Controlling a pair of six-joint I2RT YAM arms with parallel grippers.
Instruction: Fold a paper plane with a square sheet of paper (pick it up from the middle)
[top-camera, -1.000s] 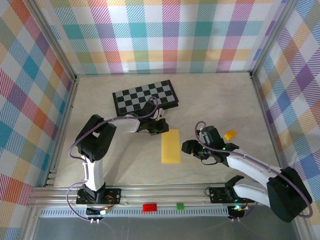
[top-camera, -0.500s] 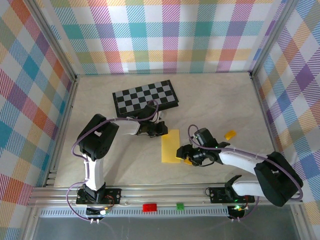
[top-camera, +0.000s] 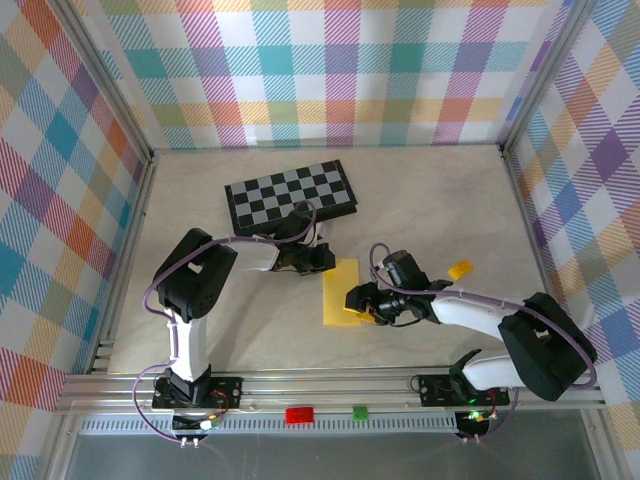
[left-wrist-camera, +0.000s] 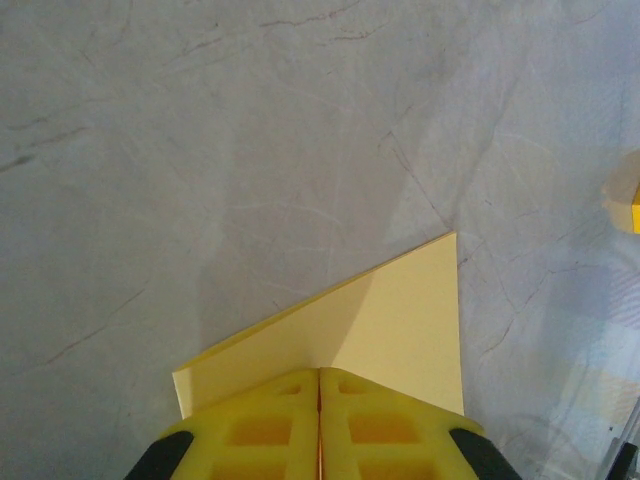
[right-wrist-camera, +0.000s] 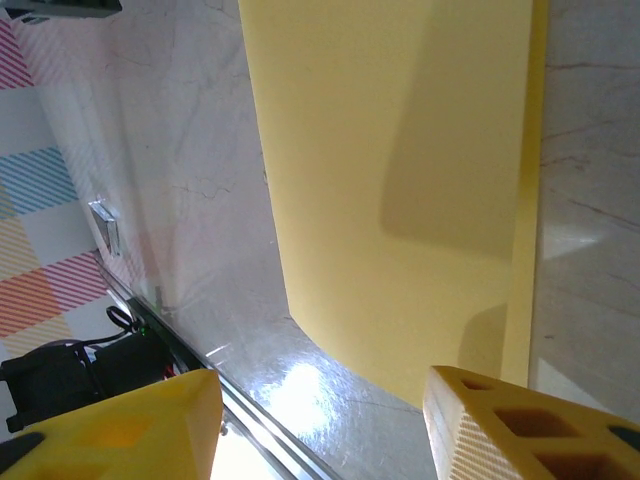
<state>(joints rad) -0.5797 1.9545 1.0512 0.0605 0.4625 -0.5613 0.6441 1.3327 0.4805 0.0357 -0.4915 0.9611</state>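
Observation:
The square sheet of paper (top-camera: 340, 292) lies on the table folded into a narrow yellow rectangle, long side running near to far. My left gripper (top-camera: 322, 258) is shut, its tips resting at the sheet's far left corner. In the left wrist view, the paper (left-wrist-camera: 400, 320) spreads out from under the left gripper (left-wrist-camera: 320, 375). My right gripper (top-camera: 356, 303) is open at the sheet's near right edge. In the right wrist view, the paper (right-wrist-camera: 400, 180) fills the space ahead of the right gripper (right-wrist-camera: 320, 410), and one fingertip (right-wrist-camera: 500, 415) overlaps its edge.
A black-and-grey chessboard (top-camera: 290, 193) lies at the back, just beyond the left gripper. A small orange-yellow block (top-camera: 459, 269) sits just beyond the right arm, and it also appears as the block (left-wrist-camera: 625, 195) in the left wrist view. Checked walls close in three sides.
The right gripper has moved left from beside the sheet onto its near right edge, its jaws narrowing slightly. The left gripper has shifted only a little and stays shut.

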